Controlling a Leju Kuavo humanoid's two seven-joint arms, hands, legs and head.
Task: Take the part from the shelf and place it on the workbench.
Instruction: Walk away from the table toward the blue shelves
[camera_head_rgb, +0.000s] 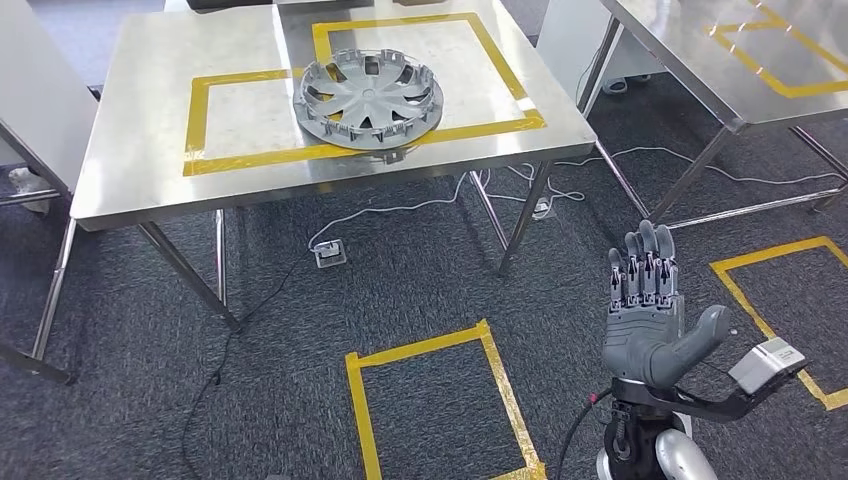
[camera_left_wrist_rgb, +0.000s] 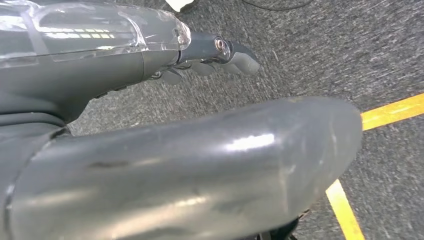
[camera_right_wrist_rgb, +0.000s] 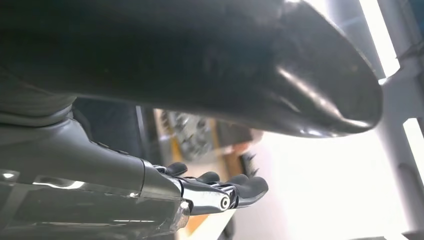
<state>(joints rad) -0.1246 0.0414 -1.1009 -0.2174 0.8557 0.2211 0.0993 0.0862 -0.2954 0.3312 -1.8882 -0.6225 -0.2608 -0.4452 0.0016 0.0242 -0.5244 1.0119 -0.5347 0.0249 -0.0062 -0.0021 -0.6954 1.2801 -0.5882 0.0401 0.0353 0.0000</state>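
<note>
The right hand (camera_head_rgb: 650, 315) is raised low in the head view, over the dark carpet (camera_head_rgb: 420, 280), palm facing up, its fingers (camera_head_rgb: 645, 262) straight and close together, the thumb out to the side; it holds nothing; the left hand (camera_left_wrist_rgb: 150, 125) shows in its wrist view above the carpet and a yellow tape line (camera_left_wrist_rgb: 345, 210), its fingers (camera_left_wrist_rgb: 220, 60) lightly bent and apart from the thumb, with nothing in them; on the floor before the robot lies a square of yellow tape (camera_head_rgb: 440, 400); farther, the grey wheel-cover part (camera_head_rgb: 368, 98) lies flat on the steel workbench (camera_head_rgb: 140, 130), across the yellow tape (camera_head_rgb: 200, 110) marked there; a second steel table (camera_head_rgb: 690, 50) stands to the right.
</note>
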